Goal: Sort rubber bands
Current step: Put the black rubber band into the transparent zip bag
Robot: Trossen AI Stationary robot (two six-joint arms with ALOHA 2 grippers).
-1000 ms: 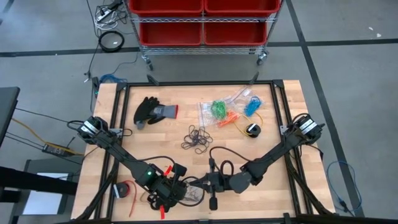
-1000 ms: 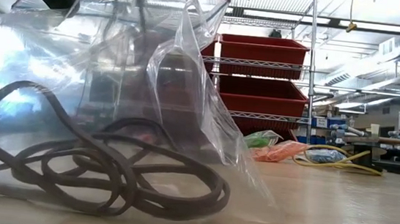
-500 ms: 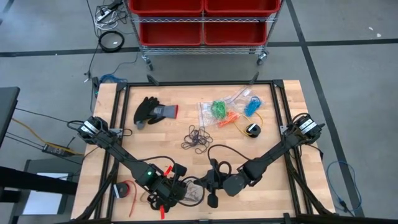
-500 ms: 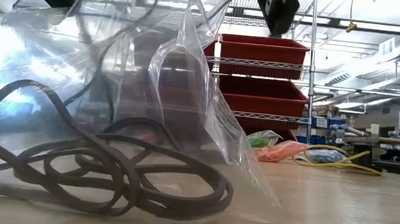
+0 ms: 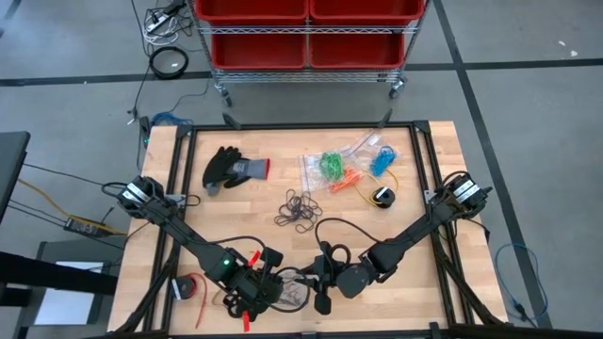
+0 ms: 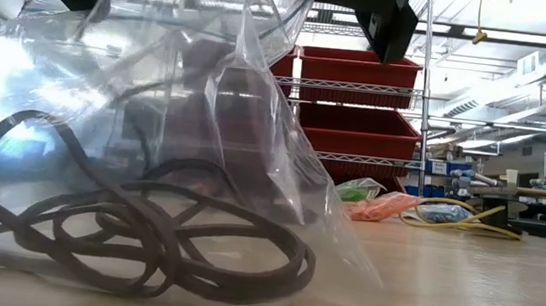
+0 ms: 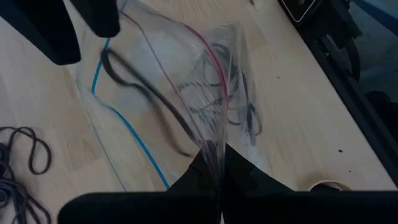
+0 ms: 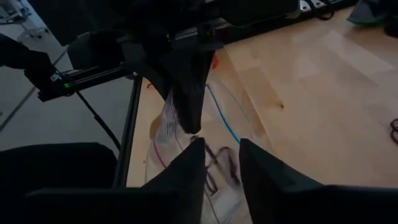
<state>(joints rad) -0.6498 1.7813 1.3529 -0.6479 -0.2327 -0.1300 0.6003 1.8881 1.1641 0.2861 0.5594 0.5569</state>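
A clear zip bag (image 6: 164, 133) stands at the table's near edge with several black rubber bands (image 6: 124, 244) inside; it also shows in the left wrist view (image 7: 186, 81). My left gripper (image 5: 270, 282) is shut on the bag's mouth. My right gripper (image 8: 221, 163) (image 5: 320, 287) is open just over the bag's mouth, right of the left gripper. A blurred black band (image 7: 146, 99) lies in the mouth below its fingers. A loose pile of black bands (image 5: 300, 209) lies mid-table. Bags of green (image 5: 330, 167), orange (image 5: 349, 177) and blue (image 5: 382, 160) bands lie farther back. My left gripper pinches the bag's rim (image 7: 215, 149) between its two shut fingers, at the zip edge with the pink line. The fingers slant down from above. The rim is held up and the mouth gapes; the bag's lower part with the bands rests on the table (image 6: 461, 292).
A black and grey glove (image 5: 231, 168) lies at the back left. A yellow cable with a black piece (image 5: 382, 196) lies right of the bags. A red roll (image 5: 188, 285) sits at the front left. A cart with red bins (image 5: 306, 33) stands beyond the far edge.
My right gripper has moved down and tilted, coming over the bag's mouth. The bag's walls have shifted slightly, and the bands inside have settled.
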